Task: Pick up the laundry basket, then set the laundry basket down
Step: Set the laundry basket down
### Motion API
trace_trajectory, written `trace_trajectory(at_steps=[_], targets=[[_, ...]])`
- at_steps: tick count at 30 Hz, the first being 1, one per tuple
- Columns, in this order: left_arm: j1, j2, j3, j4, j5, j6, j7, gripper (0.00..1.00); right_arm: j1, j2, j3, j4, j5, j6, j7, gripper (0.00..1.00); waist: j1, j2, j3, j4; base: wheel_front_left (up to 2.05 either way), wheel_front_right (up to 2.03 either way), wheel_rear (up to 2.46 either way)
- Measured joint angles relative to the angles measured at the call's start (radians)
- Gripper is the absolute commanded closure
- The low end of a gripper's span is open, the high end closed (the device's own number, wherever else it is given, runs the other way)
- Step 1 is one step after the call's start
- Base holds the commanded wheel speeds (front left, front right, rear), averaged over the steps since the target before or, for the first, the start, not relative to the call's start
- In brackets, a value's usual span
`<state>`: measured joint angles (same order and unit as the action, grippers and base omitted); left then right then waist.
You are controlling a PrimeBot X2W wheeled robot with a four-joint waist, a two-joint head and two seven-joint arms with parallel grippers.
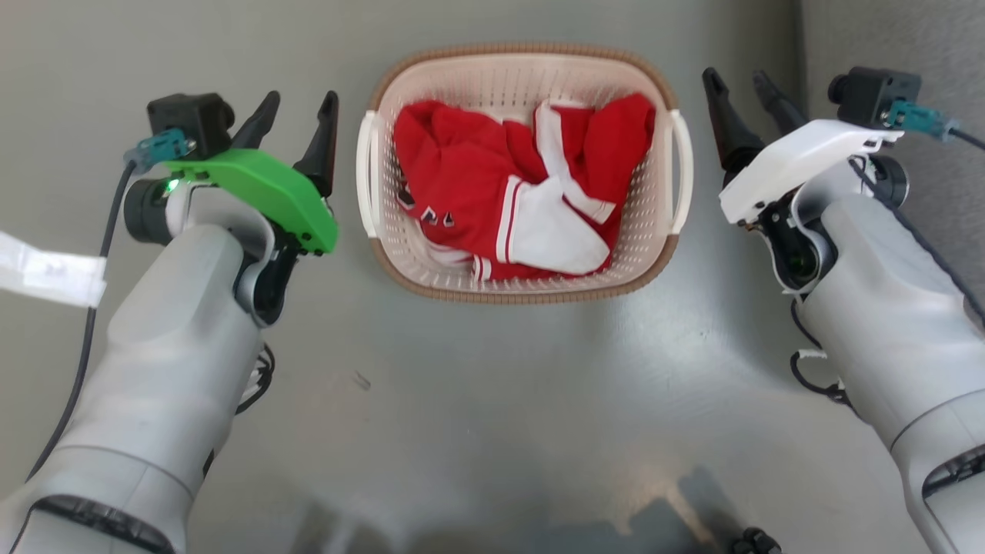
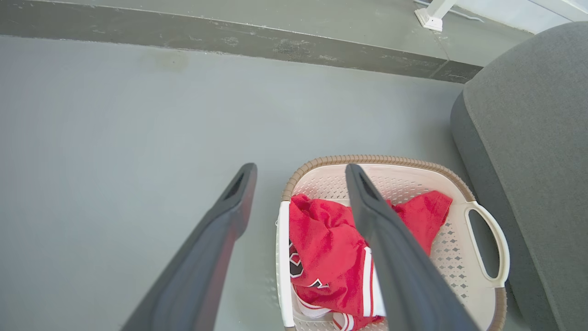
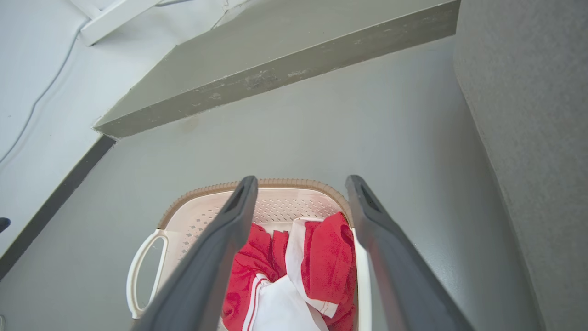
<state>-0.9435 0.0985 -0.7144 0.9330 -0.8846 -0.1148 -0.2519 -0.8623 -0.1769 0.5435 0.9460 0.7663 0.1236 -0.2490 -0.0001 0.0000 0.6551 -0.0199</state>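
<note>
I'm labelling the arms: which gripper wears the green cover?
The left gripper: its cover is green, while the right gripper has a white one.

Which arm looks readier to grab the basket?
Left, narrowly. The left pincer and right pincer hang open beside the basket, but in the wrist views the left handle shows between the fingers, while the right handle shows close beside one finger.

No words or numbers can be read. The red shirt in the laundry basket, upper middle of the head view, bears black-and-white marks on a fold, too crumpled to make out. The white tag on the cable at the left edge is blurred.
</note>
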Motion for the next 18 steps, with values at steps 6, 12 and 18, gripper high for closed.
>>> trace_trajectory(at_steps=[6, 12, 18], targets=[[0.08, 0.031, 0.075, -0.078, 0.056, 0.003, 0.0, 0.0, 0.061, 0.003, -0.044, -0.055, -0.04, 0.0, 0.0, 0.0, 0.0, 0.0, -0.089, -0.007, 0.0, 0.0, 0.0], [0.163, 0.041, 0.136, -0.147, 0.1, 0.011, 0.0, 0.0, 0.127, -0.013, -0.094, -0.105, -0.064, -0.003, 0.0, 0.0, 0.0, 0.0, -0.166, -0.012, 0.0, 0.0, 0.0], [0.252, 0.043, 0.21, -0.235, 0.159, 0.037, 0.0, 0.0, 0.209, -0.011, -0.138, -0.169, -0.103, -0.011, 0.0, 0.0, 0.0, 0.0, -0.256, -0.009, 0.0, 0.0, 0.0]])
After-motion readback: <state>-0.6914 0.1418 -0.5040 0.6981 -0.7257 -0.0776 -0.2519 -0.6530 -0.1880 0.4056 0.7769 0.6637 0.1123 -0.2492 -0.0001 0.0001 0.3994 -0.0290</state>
